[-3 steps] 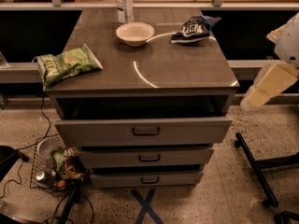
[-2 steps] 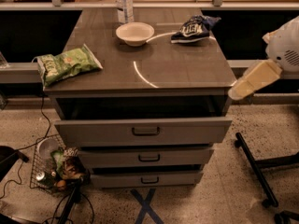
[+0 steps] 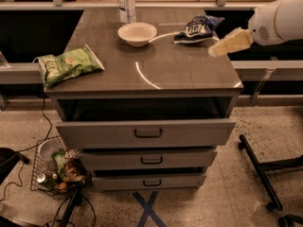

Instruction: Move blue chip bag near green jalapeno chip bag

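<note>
The blue chip bag [image 3: 194,30] lies at the far right of the cabinet top [image 3: 161,72], dark navy with white lettering and wrinkled. The green jalapeno chip bag [image 3: 68,64] lies at the front left edge of the top, far from the blue bag. My gripper [image 3: 221,45], cream-coloured on a white arm, reaches in from the right. It hovers above the top's right edge, just right of and in front of the blue bag, and does not touch it.
A white bowl [image 3: 137,33] sits just left of the blue bag. A plastic bottle [image 3: 126,1] stands behind the bowl. The drawers [image 3: 147,132] below stand slightly open. A wire basket [image 3: 52,171] with clutter is on the floor at the left, and a chair base [image 3: 260,169] at the right.
My arm has moved back and left, from beside the cabinet's front right corner to above its right edge near the blue bag. The bags and bowl have not moved.
</note>
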Available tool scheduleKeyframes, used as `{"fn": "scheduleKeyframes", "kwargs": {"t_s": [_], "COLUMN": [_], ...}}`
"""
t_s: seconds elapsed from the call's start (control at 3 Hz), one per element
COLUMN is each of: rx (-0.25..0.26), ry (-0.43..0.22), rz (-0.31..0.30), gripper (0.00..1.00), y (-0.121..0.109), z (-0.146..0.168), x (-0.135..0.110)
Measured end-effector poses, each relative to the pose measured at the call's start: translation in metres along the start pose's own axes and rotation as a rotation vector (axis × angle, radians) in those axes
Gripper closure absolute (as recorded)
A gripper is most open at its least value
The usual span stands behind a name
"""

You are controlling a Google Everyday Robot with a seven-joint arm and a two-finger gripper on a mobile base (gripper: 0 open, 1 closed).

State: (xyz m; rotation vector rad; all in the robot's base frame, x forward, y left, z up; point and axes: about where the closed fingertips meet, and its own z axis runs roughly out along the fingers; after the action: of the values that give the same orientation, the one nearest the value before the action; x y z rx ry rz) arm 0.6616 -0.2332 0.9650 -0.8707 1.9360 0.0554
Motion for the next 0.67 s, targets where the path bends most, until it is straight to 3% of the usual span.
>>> {"fn": "scheduleKeyframes", "kwargs": {"t_s": [0.33, 0.67], "rx": [0.074, 0.074], "ry": [-0.067, -0.067], "rz": [0.005, 0.005], "gripper": [0.0, 0.0], "y": [-0.0213, -0.0213], "z": [0.0044, 0.0044], "x": [-0.0155, -0.0155]}}
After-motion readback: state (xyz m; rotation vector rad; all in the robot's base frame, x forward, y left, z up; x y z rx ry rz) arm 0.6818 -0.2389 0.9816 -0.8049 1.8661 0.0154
